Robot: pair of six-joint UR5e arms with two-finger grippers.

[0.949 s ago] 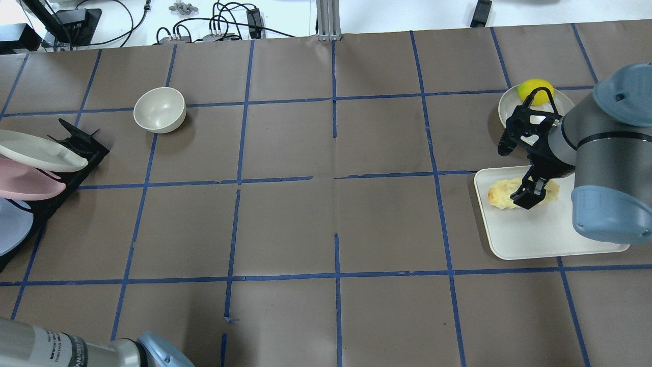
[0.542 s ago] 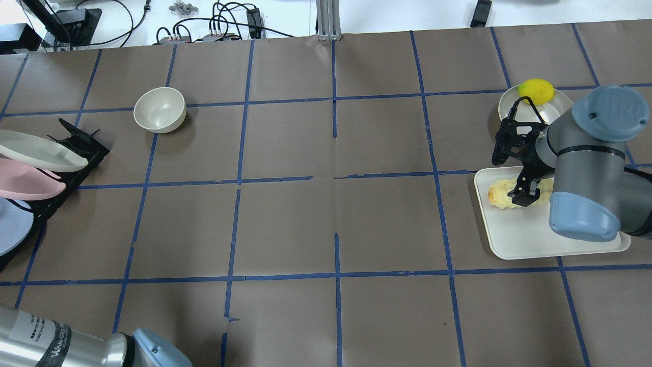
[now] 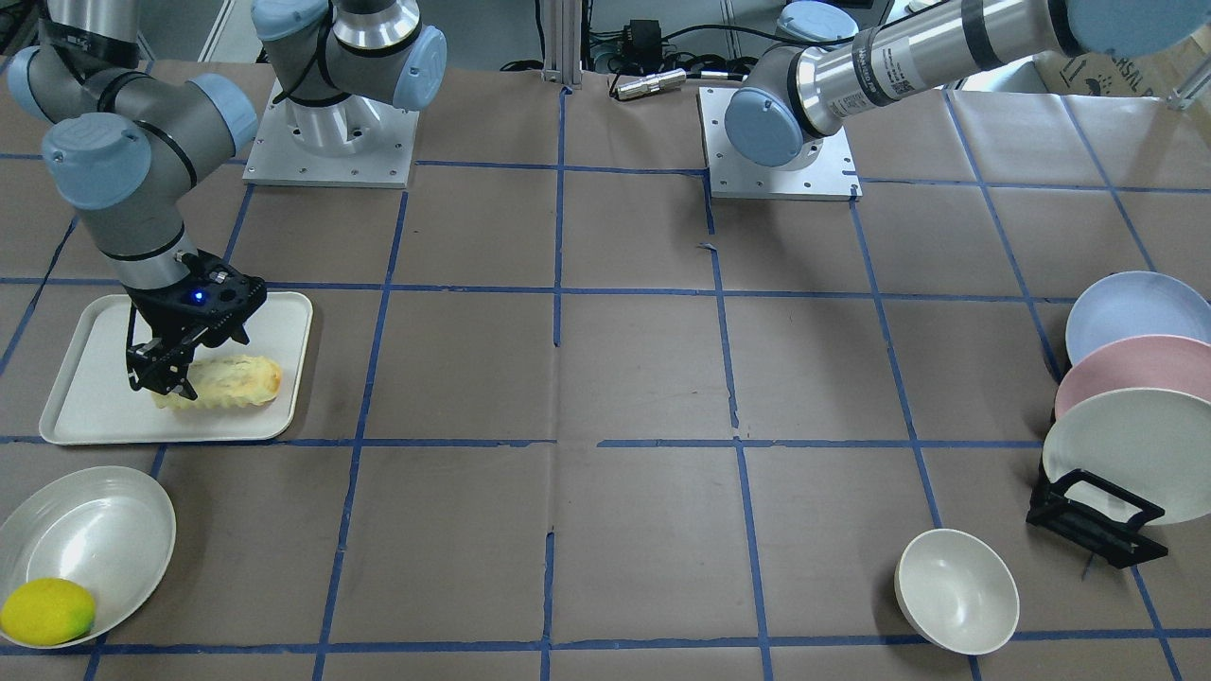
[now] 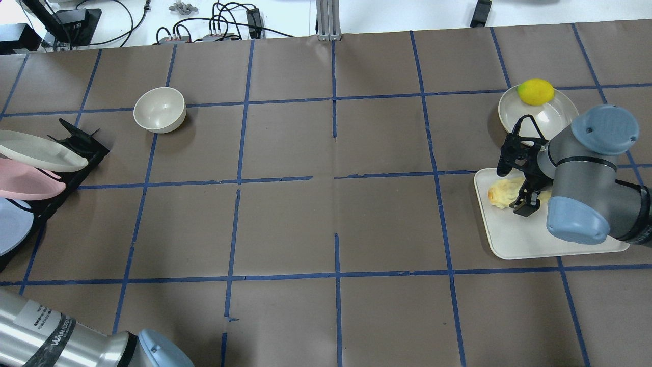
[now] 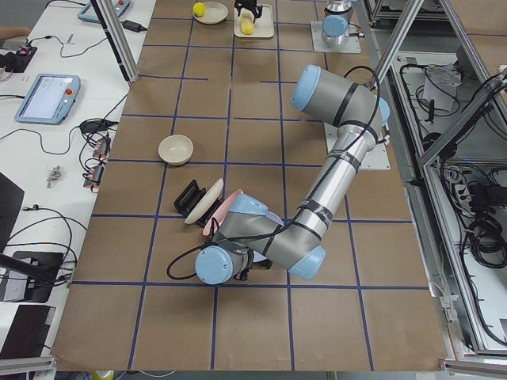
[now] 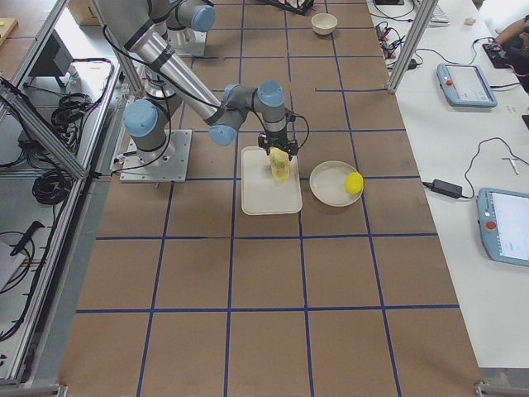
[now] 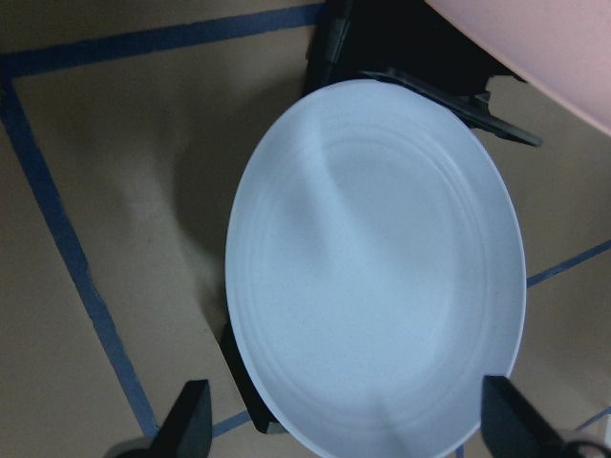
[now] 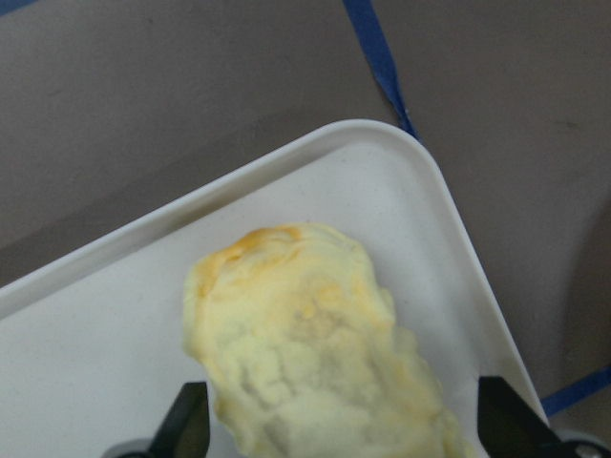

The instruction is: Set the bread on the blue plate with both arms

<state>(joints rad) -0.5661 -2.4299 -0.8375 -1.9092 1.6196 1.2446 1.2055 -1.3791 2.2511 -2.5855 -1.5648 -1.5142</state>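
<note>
The bread (image 3: 222,381) lies on a white tray (image 3: 85,397), its orange-browned end toward the table's middle. My right gripper (image 3: 166,374) is down over the loaf's other half. In the right wrist view the bread (image 8: 305,353) lies between the wide-apart fingertips (image 8: 191,425), so the gripper (image 8: 348,429) is open. The blue plate (image 3: 1131,305) stands in a black rack behind a pink one. In the left wrist view the blue plate (image 7: 382,277) fills the frame, and my left gripper (image 7: 348,425) is open right in front of it.
A pink plate (image 3: 1126,364) and an off-white plate (image 3: 1126,454) stand in the same rack (image 3: 1093,520). A shallow off-white dish (image 3: 104,530) holds a lemon-like fruit (image 3: 45,610) beside the tray. An off-white bowl (image 3: 956,591) sits near the rack.
My right arm has swung and its gripper has come lower onto the bread. The left arm's forearm has shifted a little at the overhead view's bottom left.
</note>
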